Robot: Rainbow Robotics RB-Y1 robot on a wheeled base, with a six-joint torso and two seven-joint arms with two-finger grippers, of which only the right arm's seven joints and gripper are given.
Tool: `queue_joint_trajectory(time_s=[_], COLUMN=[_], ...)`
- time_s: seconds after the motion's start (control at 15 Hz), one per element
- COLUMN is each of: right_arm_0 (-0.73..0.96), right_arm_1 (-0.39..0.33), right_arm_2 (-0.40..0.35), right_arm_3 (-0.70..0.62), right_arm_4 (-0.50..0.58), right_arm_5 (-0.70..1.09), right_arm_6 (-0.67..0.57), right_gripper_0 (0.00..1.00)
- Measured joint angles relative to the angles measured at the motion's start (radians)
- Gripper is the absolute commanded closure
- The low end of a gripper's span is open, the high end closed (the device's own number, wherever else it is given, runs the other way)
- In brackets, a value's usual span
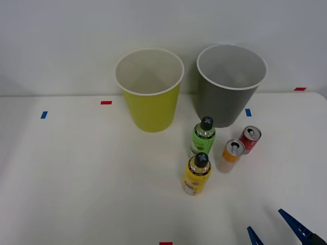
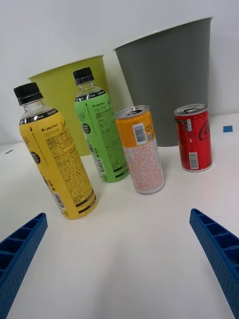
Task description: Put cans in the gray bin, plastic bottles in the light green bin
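Standing by the table point(image 1: 76, 168) rn. Right gripper point(image 1: 278, 224) is hanging over the near right corner, blue ribbed fingers point(image 2: 219, 249) spread wide w/ nothing between them, not touching anything.

All 4 drinks are upright in a little cluster right of the table's middle. Yellow-label bottle point(image 1: 196, 174) is closest to the near edge, green-label bottle point(image 1: 203, 137) just behind it. Orange can point(image 1: 231, 155) sits beside those two toward the right edge, red can point(image 1: 250, 139) just past it, a bit further back and nearly touching the orange one from the front cam.

Both bins are at the far edge, side by side w/ a small gap. Light green bin point(image 1: 150, 104) is the left one, gray bin point(image 1: 227, 99) the right one, directly behind the green bottle & cans. Can't see anything inside either bin.
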Motion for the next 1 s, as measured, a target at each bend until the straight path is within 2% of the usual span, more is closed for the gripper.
queue_joint_trajectory(time_s=[0.2, 0.33, 0.6, 0.87, 1.0], right_arm_0=[-0.006, -0.007, -0.029, -0.076, -0.099], right_arm_1=[0.009, 0.010, -0.016, -0.065, -0.096], right_arm_2=[0.009, 0.019, 0.029, 0.101, 0.162], right_arm_3=[0.027, 0.049, 0.052, 0.052, 0.052], right_arm_4=[-0.005, -0.061, -0.083, -0.095, -0.158], right_arm_5=[0.005, -0.042, -0.070, -0.063, -0.036], right_arm_6=[0.001, 0.013, 0.052, 0.157, 0.233], right_gripper_0=[0.00, 0.00, 0.00, 0.00, 0.00])
